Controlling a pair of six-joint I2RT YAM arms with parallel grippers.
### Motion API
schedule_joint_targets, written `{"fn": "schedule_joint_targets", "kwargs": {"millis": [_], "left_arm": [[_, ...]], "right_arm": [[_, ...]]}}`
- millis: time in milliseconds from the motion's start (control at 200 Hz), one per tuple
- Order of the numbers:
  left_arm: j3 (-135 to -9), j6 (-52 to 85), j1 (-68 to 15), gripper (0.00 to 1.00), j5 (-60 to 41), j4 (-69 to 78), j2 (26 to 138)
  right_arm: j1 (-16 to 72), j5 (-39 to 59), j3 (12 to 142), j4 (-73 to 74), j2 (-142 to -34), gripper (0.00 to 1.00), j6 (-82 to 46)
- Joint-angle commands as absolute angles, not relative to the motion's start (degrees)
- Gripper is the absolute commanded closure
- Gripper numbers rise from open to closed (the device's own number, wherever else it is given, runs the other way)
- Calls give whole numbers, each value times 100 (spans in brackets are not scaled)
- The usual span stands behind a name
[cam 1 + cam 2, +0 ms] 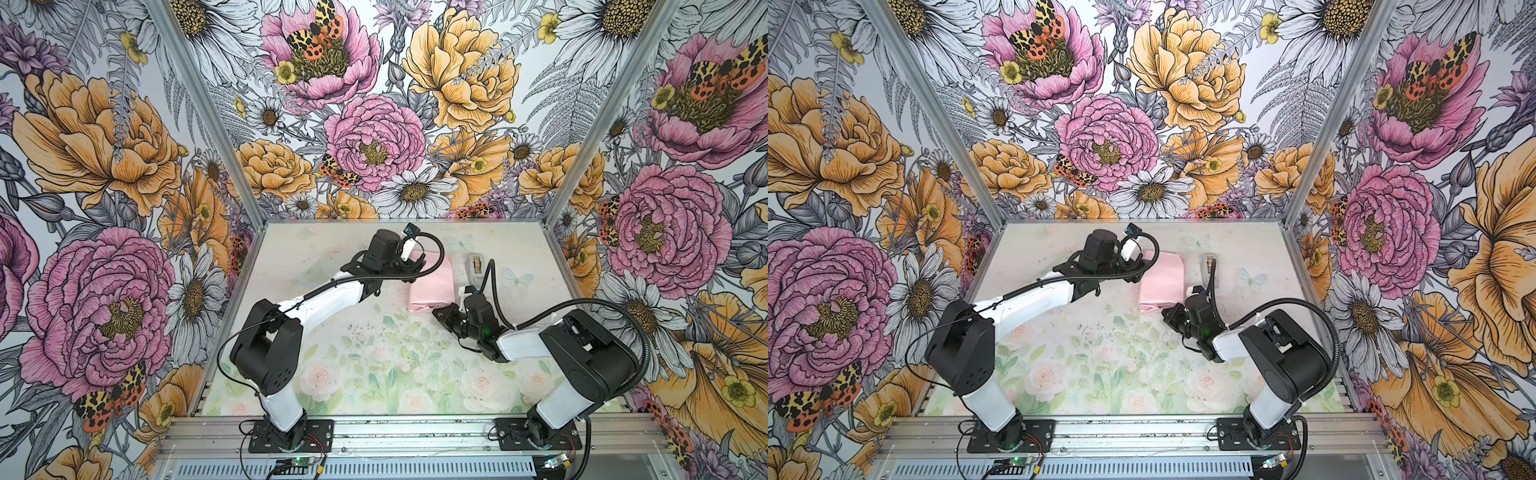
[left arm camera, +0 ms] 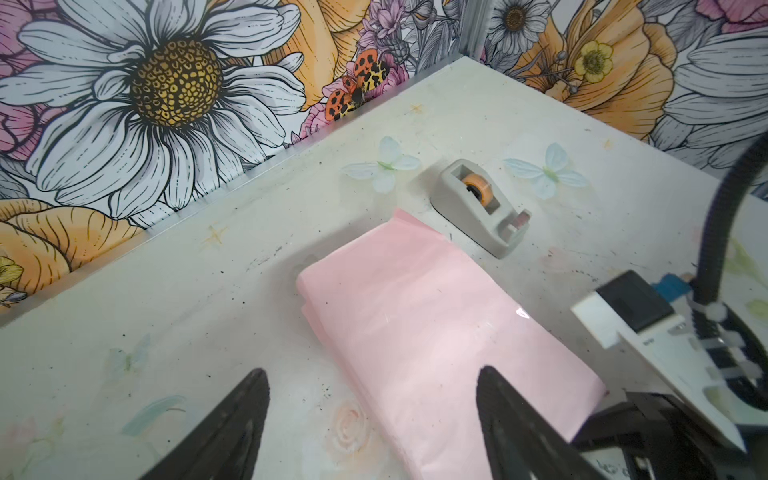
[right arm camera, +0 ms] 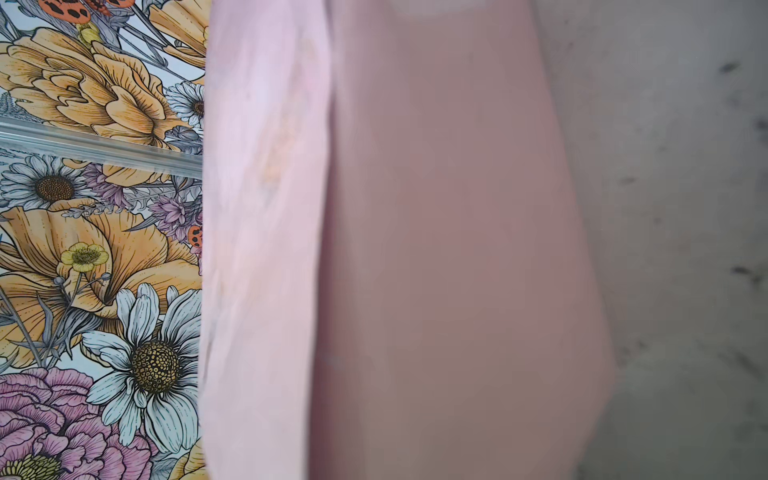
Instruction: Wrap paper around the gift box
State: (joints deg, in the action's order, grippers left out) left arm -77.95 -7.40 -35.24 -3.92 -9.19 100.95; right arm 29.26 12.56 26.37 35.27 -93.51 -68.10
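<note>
On table (image 1: 374, 353), paper (image 1: 432, 286), long axis front-to-back

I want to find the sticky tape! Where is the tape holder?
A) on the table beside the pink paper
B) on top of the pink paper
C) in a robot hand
A: the grey tape holder stands on the table, right beside the folded pink paper.
</note>
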Motion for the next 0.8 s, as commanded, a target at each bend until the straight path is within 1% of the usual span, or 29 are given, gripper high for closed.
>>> {"fn": "schedule_joint_targets", "kwargs": {"millis": [0,290,485,796], "left_arm": [[-8516,-796,-3408,21,-561,-1953,10800],[-10209,-1037,-3267,22,-530,-2420,12134],[-10894,-1043,-3203,21,-406,-2455,12799],[-11755,-1140,-3129,20,-218,-2665,13511]], "right_arm": [[2892,1138,2733,3657,-9369,94,-6782],[2900,1110,2707,3605,-9341,95,-6781],[2910,1081,2716,3577,-9363,95,-6785],[2926,1046,2742,3595,-9403,95,-6795]]}}
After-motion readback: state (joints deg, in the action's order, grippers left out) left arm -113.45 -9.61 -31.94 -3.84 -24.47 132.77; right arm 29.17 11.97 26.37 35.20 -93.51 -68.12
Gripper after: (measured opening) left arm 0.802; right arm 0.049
